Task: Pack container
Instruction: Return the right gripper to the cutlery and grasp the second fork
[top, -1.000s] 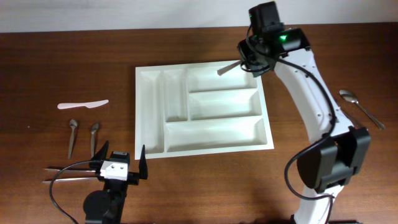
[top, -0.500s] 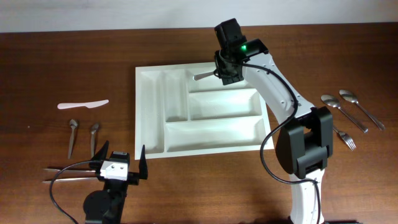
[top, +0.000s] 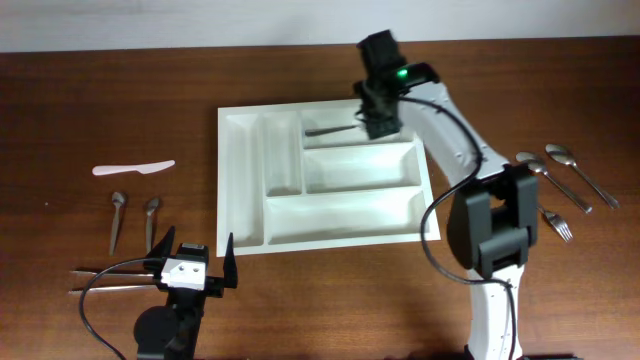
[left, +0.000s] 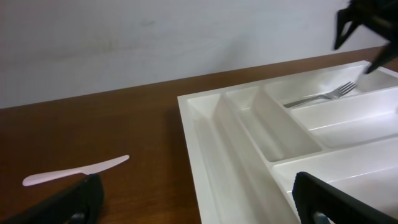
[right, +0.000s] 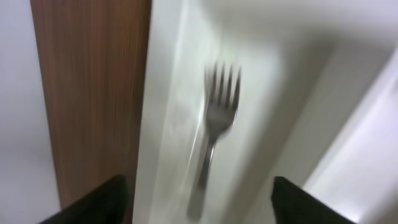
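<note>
We see the container (top: 340, 215) lying flat in the middle of the overhead frame, long side across. The right gripper (top: 378, 120) hangs over its uppermost wide compartment. There a fork (right: 219, 112) lies on the white floor, tines towards the top of the right wrist frame. The two dark fingers stand wide apart at the lower corners of that view, touching nothing, so the fork lies free, though the picture is blurred.

We judge that placing this fork is as good as done. The other four compartments look bare.

The left gripper (top: 195, 257) sits low in the lower left of the overhead frame, fingers spread wide and holding nothing.

More cutlery waits on the table: two spoons (top: 565, 170) and a second fork (top: 558, 226) near the right edge, a white plastic knife (top: 133, 168) and two small spoons (top: 134, 220) at the left.

The next move, as we judge it, calls for lifting the right arm clear of the tray wall, then swinging to the right-edge pieces and closing on a thin handle lying flat on the wood.
</note>
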